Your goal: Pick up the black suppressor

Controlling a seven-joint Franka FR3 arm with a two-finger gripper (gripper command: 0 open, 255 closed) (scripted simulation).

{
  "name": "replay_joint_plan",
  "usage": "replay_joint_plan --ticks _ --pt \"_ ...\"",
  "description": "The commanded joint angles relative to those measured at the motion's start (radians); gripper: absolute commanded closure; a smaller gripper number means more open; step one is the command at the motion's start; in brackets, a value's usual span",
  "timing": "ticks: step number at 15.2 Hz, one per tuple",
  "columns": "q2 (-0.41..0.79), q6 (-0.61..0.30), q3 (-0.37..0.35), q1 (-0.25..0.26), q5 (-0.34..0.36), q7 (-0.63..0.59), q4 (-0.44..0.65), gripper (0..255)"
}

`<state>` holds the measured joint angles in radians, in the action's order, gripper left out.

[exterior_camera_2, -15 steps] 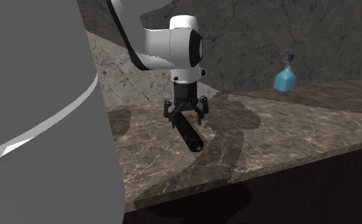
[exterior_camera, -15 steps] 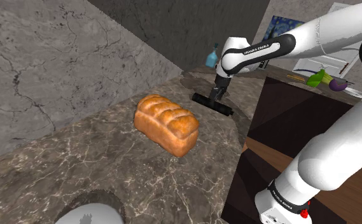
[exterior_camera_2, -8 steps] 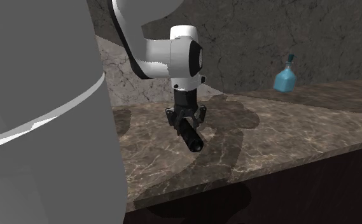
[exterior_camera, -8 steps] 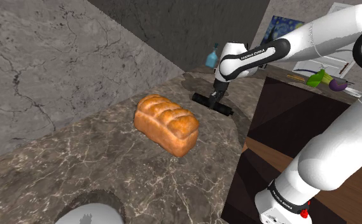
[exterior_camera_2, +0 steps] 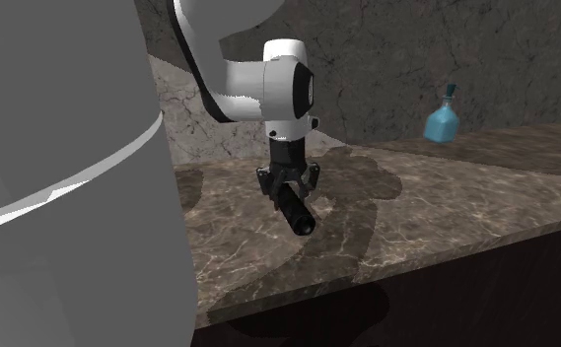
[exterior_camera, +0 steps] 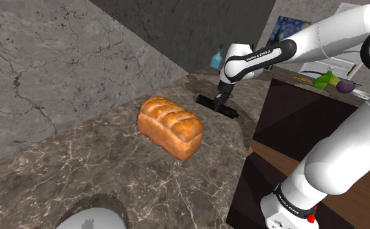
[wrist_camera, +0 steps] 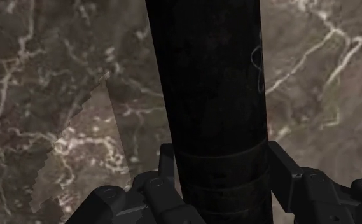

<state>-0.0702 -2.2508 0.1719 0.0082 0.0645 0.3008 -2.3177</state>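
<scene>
The gripper's (exterior_camera_2: 290,189) 2 fingers (wrist_camera: 166,167) clamp the suppressor (wrist_camera: 214,95) where it lies on the counter (exterior_camera_2: 446,209), so the lift is not yet done.

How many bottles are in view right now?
1: a blue bottle stands by the back wall, at the second exterior view's right. More could be hidden behind the arm.

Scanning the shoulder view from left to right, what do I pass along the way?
Grey rounded object at the bottom edge → bread loaf → black suppressor, clasped by the claw → green item → purple item.
</scene>
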Motion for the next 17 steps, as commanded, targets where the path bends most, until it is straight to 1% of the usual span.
replay_joint_plan --ticks 1,15,17 --pt "-0.007 0.013 0.0 0.0 0.001 -0.001 0.004 255" --pt "-0.09 0.205 -0.006 0.001 0.008 -0.003 0.114 255" --pt "-0.09 0.207 -0.006 0.001 0.008 -0.003 0.116 255"
